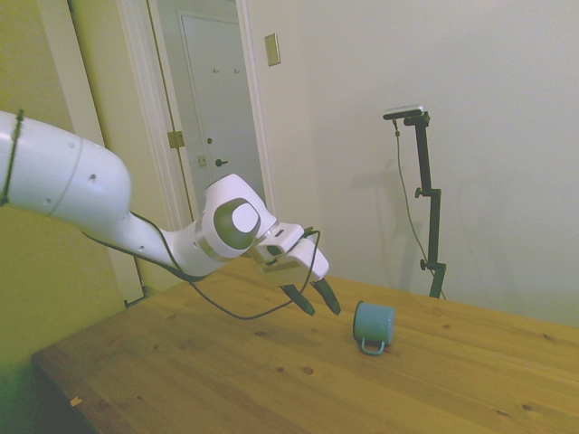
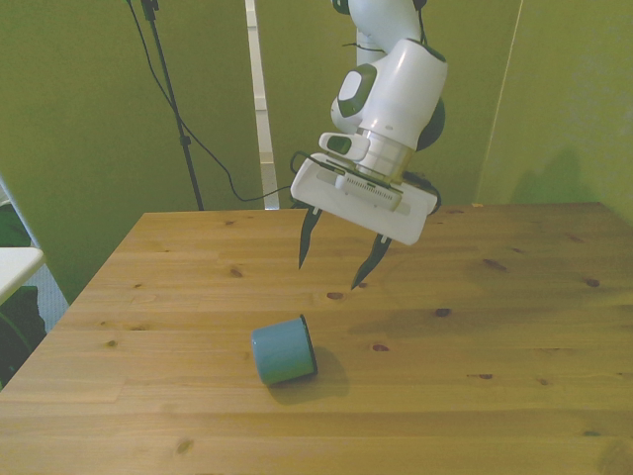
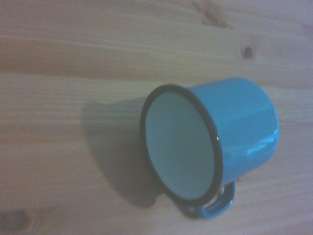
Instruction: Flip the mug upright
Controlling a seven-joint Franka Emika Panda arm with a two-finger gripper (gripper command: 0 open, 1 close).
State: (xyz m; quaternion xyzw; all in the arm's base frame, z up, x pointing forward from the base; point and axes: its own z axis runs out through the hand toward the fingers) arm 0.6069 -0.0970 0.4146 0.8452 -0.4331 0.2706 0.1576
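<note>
- The jaws (image 2: 339, 254) hang spread apart above the bench (image 2: 514, 327), gripping nothing.
- The mug (image 2: 284, 350) lies on its side just beyond them, untouched, dark rim facing the wrist view, handle against the wood.

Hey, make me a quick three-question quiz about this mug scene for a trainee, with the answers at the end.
1. True or false: the mug stands upright on the table.
2. The tool is: A) shut on the mug, B) open in the air, apart from the mug, C) resting on the table.
3. Fill in: in the side view, the mug's loop handle lies low, against the ____.

Key: 1. False, it lies on its side. 2. B. 3. table.
</note>
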